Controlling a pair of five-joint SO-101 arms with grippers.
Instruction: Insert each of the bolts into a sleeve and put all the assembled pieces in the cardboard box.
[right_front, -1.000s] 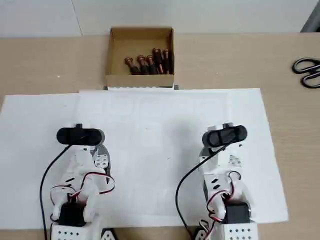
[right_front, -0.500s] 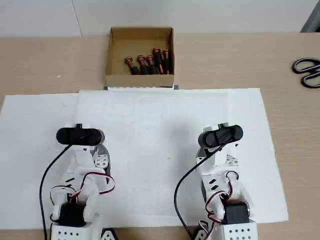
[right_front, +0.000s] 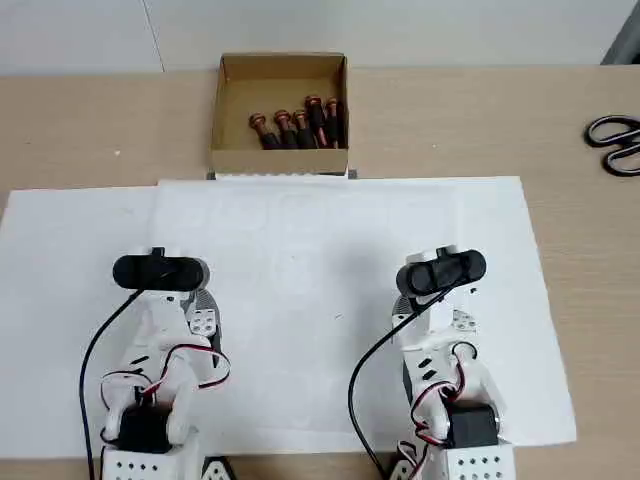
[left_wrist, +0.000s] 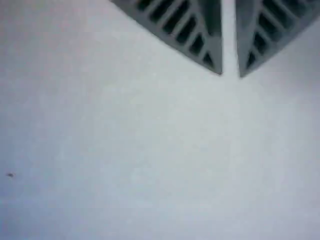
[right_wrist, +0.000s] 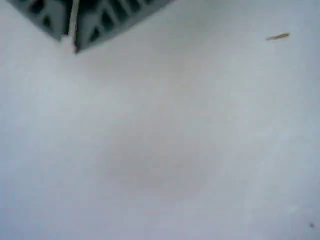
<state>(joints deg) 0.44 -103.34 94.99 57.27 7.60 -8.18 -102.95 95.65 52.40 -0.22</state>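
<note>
Bolts (right_front: 298, 128) lie side by side inside cardboard box (right_front: 280, 160), well beyond both grippers, long axes running roughly away from the arms. Left gripper (left_wrist: 229, 70) and right gripper (right_wrist: 70, 42): jaws narrowed to a slit, empty.

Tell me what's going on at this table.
Nothing is being handled right now. Both arms sit at the near edge over the white paper, the left gripper and the right gripper shut and holding nothing. A row of sleeved bolts lies in the cardboard box at the far side. Scissors lie off at the table's right edge.
</note>
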